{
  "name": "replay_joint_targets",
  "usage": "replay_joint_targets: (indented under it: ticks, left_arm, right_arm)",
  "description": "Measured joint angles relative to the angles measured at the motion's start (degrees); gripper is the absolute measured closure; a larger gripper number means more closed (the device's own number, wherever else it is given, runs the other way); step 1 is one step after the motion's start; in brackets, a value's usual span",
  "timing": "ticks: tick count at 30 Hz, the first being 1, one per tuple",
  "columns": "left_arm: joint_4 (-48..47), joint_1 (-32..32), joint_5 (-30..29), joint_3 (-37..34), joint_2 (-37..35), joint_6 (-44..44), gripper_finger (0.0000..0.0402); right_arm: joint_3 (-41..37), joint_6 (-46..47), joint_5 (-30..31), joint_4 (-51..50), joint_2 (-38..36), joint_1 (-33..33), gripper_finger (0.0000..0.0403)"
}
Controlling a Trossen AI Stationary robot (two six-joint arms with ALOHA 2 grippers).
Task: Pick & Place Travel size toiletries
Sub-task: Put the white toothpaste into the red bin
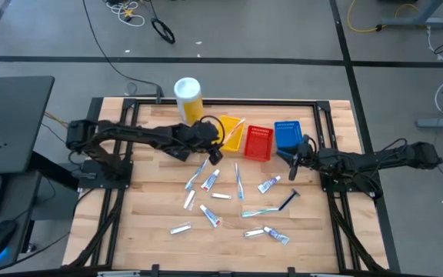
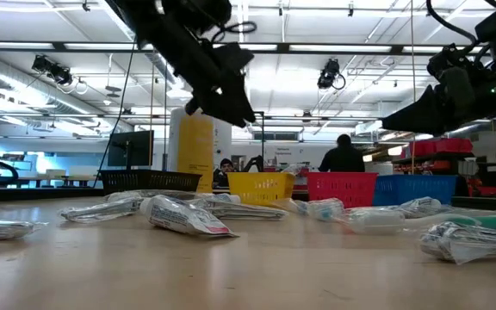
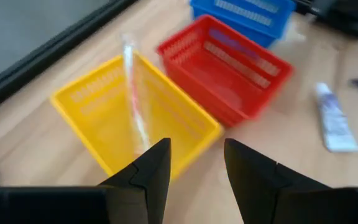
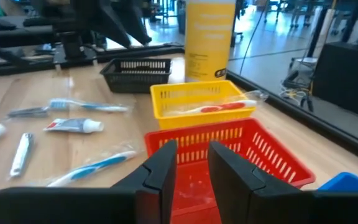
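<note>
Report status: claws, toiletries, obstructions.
Left claw open, empty, above yellow tray. Right claw open near red tray. One toothbrush in yellow tray; other toiletries on table. Nothing obstructing.

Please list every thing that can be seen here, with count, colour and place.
canister: one, yellow, white lid, table's back edge
trays: four in a row at the back; black, yellow, red, blue
tubes: four, white, table middle
toothbrushes: about three loose, table middle; one more in yellow tray
razor: one, dark blue, right of middle
people: two, in the room behind
left gripper: open, above yellow tray
right gripper: open, near red and blue trays
</note>
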Motion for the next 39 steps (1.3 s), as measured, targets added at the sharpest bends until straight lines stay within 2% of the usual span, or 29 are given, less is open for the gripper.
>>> replay_joint_targets:
  ticks: [7, 12, 17, 19, 22, 25, 31, 34, 39]
  left_arm:
    - [-7.16, -5.50, 1.61, 0.00, -2.33, -1.81, 0.0242]
    - [-13.38, -8.98, 2.07, 0.00, -2.33, -5.83, 0.0242]
    - [-26.51, -9.91, 11.75, 1.56, -4.30, -10.48, 0.0242]
    - [-32.31, -10.71, 12.86, 2.08, -6.04, -11.27, 0.0242]
    - [-36.42, -12.15, 8.51, 2.24, -9.52, -12.16, 0.0242]
    - [-41.02, -13.24, 4.55, 2.25, -14.73, -13.90, 0.0242]
    - [-42.40, -16.97, -6.80, -0.42, -24.04, -16.32, 0.0242]
    - [-41.76, -18.01, -11.73, -2.28, -26.38, -19.12, 0.0242]
    - [-42.00, -18.23, -12.94, -5.01, -27.54, -24.68, 0.0242]
  right_arm:
    - [0.01, 2.03, -3.38, 2.54, 2.64, 0.00, 0.0278]
    - [0.01, 2.03, -8.33, 7.17, 4.74, 0.00, 0.0261]
    - [0.94, 2.03, -11.77, 10.31, 8.01, 0.61, 0.0260]
    - [2.39, 1.99, -11.80, 10.34, 10.00, 1.13, 0.0260]
    - [4.79, 1.62, -12.25, 9.82, 13.30, 2.07, 0.0260]
    - [8.58, 1.43, -15.65, 6.73, 16.87, 3.01, 0.0260]
    - [18.77, 5.77, -25.54, -13.71, 23.90, 3.65, 0.0260]
    - [21.96, 7.25, -29.81, -22.17, 28.03, 3.65, 0.0260]
    - [22.88, 7.22, -32.54, -24.64, 33.68, 3.63, 0.0260]
